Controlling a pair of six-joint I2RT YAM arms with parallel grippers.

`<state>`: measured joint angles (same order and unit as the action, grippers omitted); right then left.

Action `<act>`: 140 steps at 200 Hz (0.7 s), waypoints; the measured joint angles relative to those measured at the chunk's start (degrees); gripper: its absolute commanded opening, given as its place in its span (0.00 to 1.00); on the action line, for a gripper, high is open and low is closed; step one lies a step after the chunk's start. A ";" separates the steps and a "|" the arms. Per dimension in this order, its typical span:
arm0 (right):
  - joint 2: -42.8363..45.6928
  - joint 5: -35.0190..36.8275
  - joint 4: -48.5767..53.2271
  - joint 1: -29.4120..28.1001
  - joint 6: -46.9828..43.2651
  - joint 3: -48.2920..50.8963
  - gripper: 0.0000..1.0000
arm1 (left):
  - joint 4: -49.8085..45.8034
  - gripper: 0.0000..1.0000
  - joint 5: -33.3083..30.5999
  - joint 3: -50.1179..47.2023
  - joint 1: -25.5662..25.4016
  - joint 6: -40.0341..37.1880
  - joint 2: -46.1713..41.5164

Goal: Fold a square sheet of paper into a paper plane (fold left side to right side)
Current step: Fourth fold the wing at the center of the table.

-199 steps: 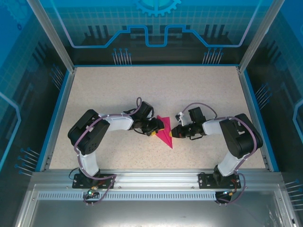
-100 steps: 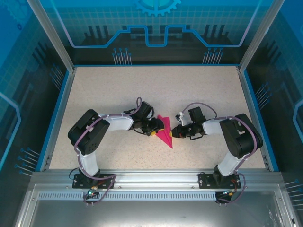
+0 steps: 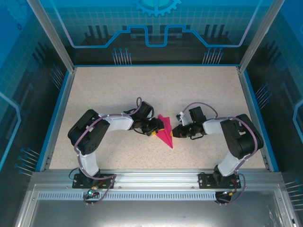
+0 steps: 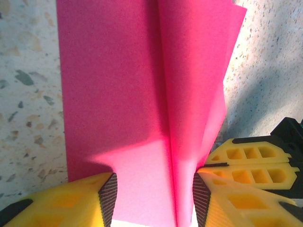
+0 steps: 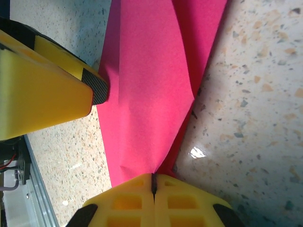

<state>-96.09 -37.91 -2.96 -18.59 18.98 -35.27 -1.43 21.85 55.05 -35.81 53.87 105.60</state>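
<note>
The square sheet of paper (image 3: 165,133) is magenta-pink and folded into a narrow pointed dart. It lies mid-table with its tip toward the arms. My left gripper (image 3: 159,126) sits at its left edge. In the left wrist view this gripper (image 4: 154,198) is open, its pads (image 4: 108,196) standing either side of the raised centre crease of the paper (image 4: 123,94) without pinching it. My right gripper (image 3: 174,132) meets the paper from the right. In the right wrist view it (image 5: 154,182) is shut on a lifted flap of the paper (image 5: 147,85).
The speckled table (image 3: 113,90) is ringed by a blue rim and frame posts. A yellow finger of the left gripper (image 5: 47,90) rests close beside the paper, opposite the right gripper's yellow fingers (image 4: 255,163).
</note>
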 measured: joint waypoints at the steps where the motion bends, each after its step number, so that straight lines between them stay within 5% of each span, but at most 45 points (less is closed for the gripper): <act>1: 0.00 0.00 0.00 0.00 0.00 0.00 0.00 | 0.00 0.50 0.00 0.00 0.00 0.02 0.00; 140: -0.04 -0.04 0.11 0.00 -0.44 -0.68 0.00 | -0.15 0.50 0.02 0.11 0.00 0.02 0.11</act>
<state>-96.14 -37.95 -2.85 -18.59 18.55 -35.94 -1.58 21.87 55.16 -35.81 53.89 105.71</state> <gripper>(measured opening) 0.042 0.495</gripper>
